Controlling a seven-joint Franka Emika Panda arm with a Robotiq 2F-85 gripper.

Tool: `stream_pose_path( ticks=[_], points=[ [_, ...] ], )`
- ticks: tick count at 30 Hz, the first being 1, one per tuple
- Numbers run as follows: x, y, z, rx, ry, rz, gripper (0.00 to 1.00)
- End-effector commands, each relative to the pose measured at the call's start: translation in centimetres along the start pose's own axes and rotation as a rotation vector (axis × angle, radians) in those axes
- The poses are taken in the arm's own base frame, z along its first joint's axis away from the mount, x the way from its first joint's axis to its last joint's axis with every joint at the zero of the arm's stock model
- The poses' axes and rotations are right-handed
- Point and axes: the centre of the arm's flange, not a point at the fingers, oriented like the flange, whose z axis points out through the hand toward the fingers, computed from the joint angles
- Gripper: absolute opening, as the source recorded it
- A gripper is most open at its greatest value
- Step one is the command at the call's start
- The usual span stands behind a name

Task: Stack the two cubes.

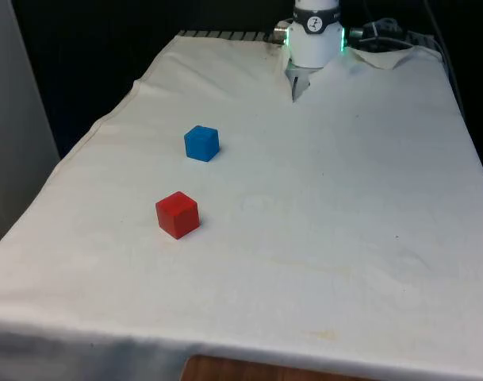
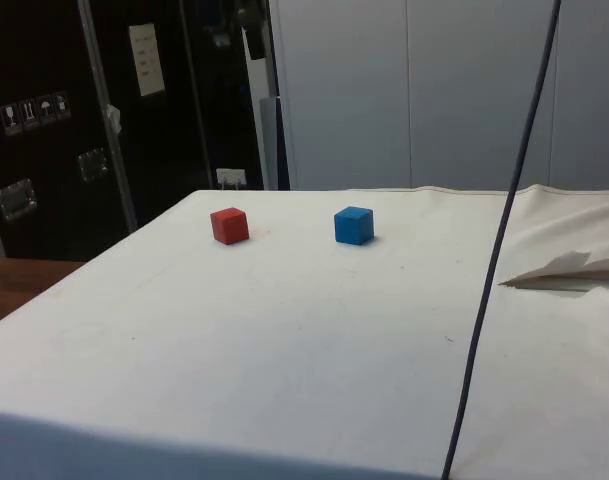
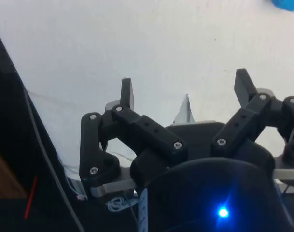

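Your red cube [image 1: 177, 214] sits on the white worktop [image 1: 344, 206], toward the front view's left. The blue cube [image 1: 201, 144] sits near it, a bit closer to the robot, with a gap of bare cloth between them. They do not touch, and neither one is on top of the other. So no stacking is done yet. You have to pick one cube up, carry it over, and set it down on the other one. Your gripper [image 3: 185, 99] is up in the air, well apart from both cubes. Its two fingers [image 3: 127, 93] are spread wide. It holds nothing and touches nothing. Below it you can see white cloth.
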Motion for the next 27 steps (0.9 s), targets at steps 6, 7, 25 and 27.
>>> stream_pose_path(
  ticks=[6, 7, 25, 27],
  points=[
    [0.9, 0.2, 0.0, -0.013, 0.001, 0.013, 1.00],
    [1.1, 0.4, 0.0, -0.015, 0.002, 0.017, 1.00],
    [1.9, 1.1, 0.0, -0.047, 0.023, 0.052, 1.00],
    [1.9, 1.1, 0.0, -0.045, 0.020, 0.048, 1.00]
  ],
)
